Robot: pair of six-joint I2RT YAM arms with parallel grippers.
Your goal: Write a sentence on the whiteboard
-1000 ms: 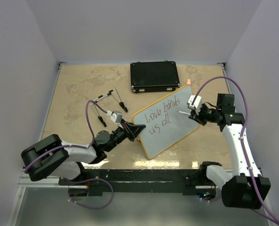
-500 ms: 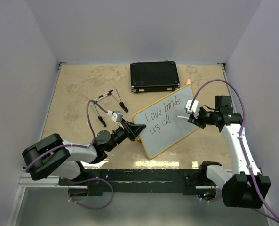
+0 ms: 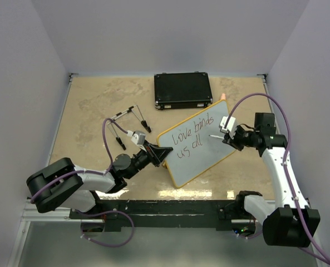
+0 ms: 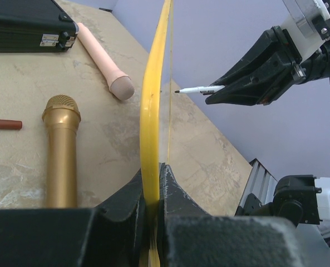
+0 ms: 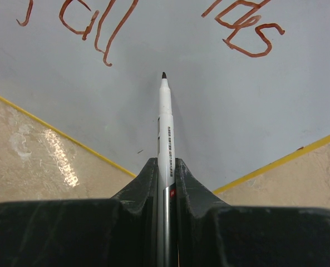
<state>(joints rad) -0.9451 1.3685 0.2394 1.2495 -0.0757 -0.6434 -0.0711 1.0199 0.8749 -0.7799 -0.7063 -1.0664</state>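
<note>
Whiteboard (image 3: 203,150), over the tabletop (image 3: 98,105) at 6 o'clock of the black case (image 3: 182,90), bearing the sentence (image 3: 190,137). Left claw (image 3: 163,154) pinches its yellow frame at 9 o'clock. Right claw (image 3: 226,137) pinches a marker (image 3: 215,135), tip just off the face.

Right gripper (image 3: 224,136) | drifts slightly left over the whiteboard (image 3: 203,161) | pen (image 3: 215,135) tip shifts along, a touch lower

Black left tool (image 3: 162,154), right tool (image 3: 227,136) — white arms (image 3: 281,172), purple cables (image 3: 104,140).
</note>
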